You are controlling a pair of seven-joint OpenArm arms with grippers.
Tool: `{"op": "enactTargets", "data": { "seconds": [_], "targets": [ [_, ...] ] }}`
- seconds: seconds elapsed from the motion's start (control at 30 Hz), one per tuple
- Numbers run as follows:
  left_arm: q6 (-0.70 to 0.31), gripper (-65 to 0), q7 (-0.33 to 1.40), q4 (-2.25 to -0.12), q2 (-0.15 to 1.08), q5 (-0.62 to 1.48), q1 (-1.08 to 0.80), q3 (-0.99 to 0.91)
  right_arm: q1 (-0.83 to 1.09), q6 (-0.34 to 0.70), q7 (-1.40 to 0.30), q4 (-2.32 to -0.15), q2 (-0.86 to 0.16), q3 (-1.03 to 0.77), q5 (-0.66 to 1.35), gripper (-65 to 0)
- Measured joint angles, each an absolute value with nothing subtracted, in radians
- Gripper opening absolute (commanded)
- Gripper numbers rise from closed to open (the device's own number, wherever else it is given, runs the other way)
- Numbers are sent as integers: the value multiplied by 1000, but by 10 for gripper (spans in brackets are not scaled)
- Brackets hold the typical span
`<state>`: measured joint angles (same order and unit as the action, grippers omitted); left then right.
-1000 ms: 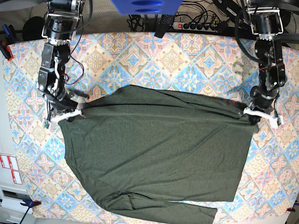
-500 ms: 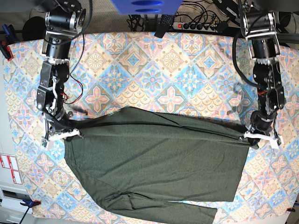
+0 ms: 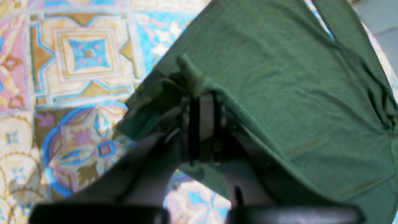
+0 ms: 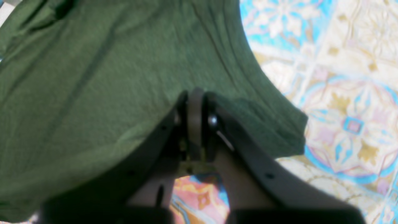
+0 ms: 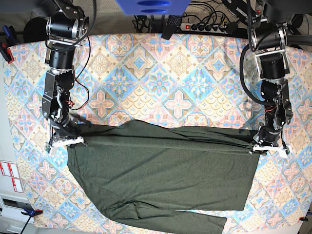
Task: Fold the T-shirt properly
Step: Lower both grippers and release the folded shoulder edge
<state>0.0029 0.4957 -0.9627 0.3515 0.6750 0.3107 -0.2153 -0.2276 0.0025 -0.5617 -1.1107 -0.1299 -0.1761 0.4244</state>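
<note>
Patterned tablecloth: both pincers (L, R) clamp T-shirt.

T-shirt bottom sleeve cut off by frame edge (both wrist views blurred).

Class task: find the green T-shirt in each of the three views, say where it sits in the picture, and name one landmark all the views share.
Base: T-shirt fills the lower middle.
Left wrist: T-shirt covers the right side.
Right wrist: T-shirt covers the left side.
Shared landmark: the patterned tablecloth.
</note>
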Motion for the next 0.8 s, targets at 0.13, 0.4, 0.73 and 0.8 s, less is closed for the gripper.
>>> {"op": "enactTargets", "data": {
  "seconds": [0.13, 0.4, 0.73, 0.8],
  "targets": [
    [12, -650, 437, -881, 361, 671, 335, -142, -234, -2, -563, -1083, -131, -176, 424, -639],
    [12, -298, 425, -850, 355, 676, 363, -22, -228, -4, -569, -1119, -131, -176, 421, -453],
    [19, -111, 505, -1034, 366, 675, 215, -177, -137, -2, -614, -1258, -131, -177, 419, -425],
    [23, -111, 509, -1033, 368, 674, 191, -186, -133, -2, -612, -1262, -131, -177, 420, -425]
  ]
}}
